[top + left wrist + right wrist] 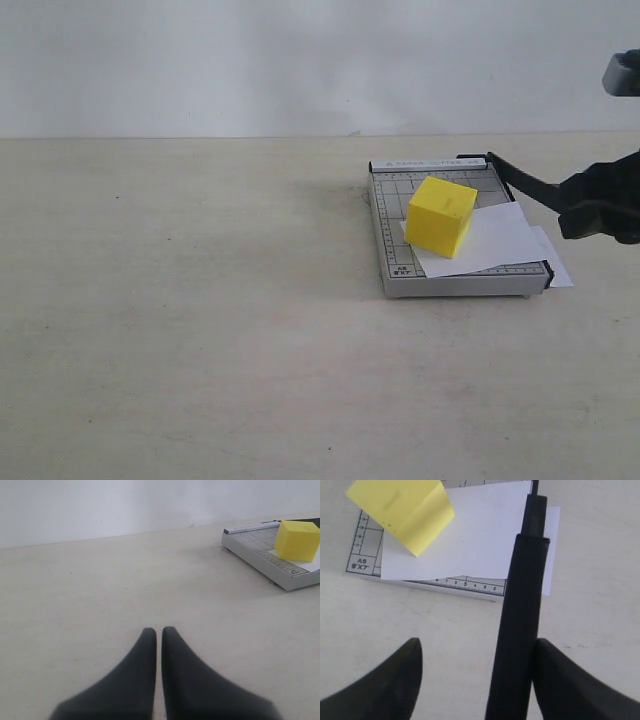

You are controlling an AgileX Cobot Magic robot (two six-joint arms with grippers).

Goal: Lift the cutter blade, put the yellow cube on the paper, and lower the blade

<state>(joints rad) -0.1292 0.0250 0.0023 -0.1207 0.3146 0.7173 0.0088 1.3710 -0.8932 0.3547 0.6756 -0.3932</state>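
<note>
Your left gripper (158,632), a pair of dark tapered fingers (140,680), is closed, the tips all but touching. It hangs over the pale beige tabletop (100,590), pointing toward its far edge. Your right gripper (478,647) has its black fingers spread wide apart, angled down at the tabletop. Your dark right arm (603,205) reaches in over the tabletop's right edge, held above the surface.

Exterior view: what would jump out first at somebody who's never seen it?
The bright yellow cube grabs the eye, sitting on the white paper on the grey paper trimmer, right of the table's middle. Next comes the black cutter blade, slanting up from the trimmer's far corner toward the picture's right edge. There the right gripper stands open around its handle.
</note>
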